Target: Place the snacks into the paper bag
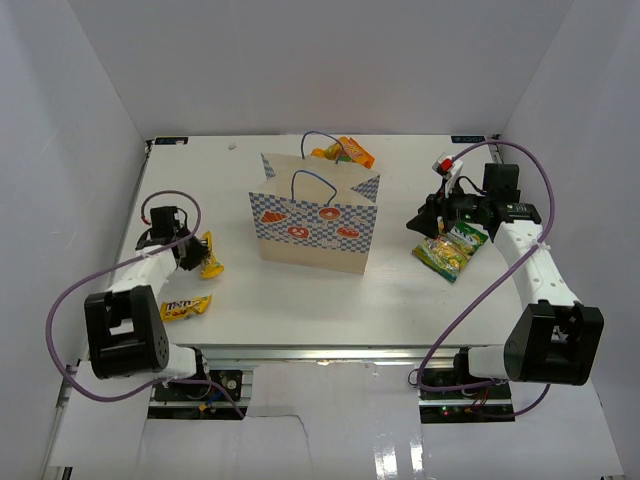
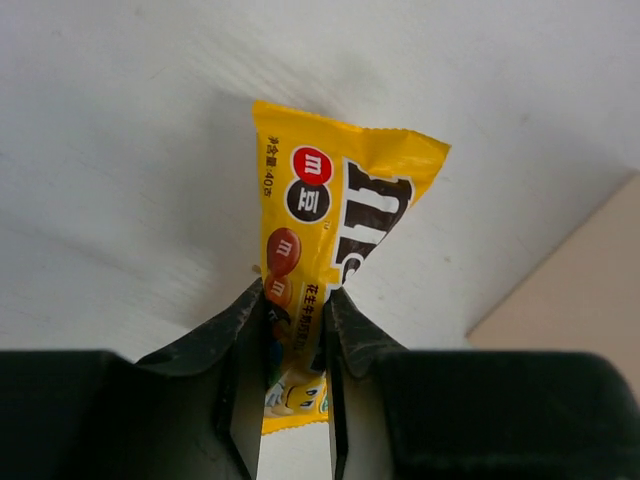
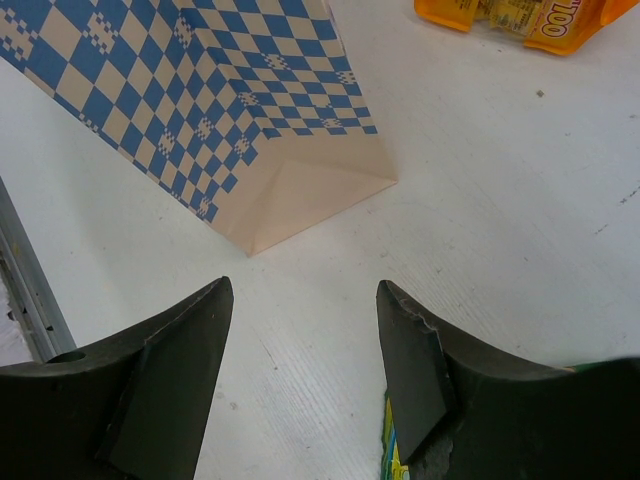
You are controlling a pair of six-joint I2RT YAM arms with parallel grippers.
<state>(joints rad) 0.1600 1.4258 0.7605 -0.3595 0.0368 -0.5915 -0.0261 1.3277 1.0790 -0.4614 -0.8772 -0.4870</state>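
Yellow packet (image 2: 330,210) pinched around its middle in left gripper (image 2: 295,295), jaws clamped on it. Sits at left side of table (image 1: 300,290), well apart from paper bag (image 1: 315,225) standing upright mid-table. Right gripper (image 3: 305,320) spread, empty, just beside green-yellow pouch (image 1: 447,252). Risks: mid-packet pinch may let packet swing or slip in transit; snagging cord handles (image 1: 310,180) could tip the bag.

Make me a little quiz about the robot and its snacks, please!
1. True or false: the left gripper is shut on a yellow packet.
2. What lies on the table behind the bag? A. a yellow packet B. an orange pouch C. nothing
3. Fill in: the right gripper is ____ (open or shut).
Key: 1 true; 2 B; 3 open.
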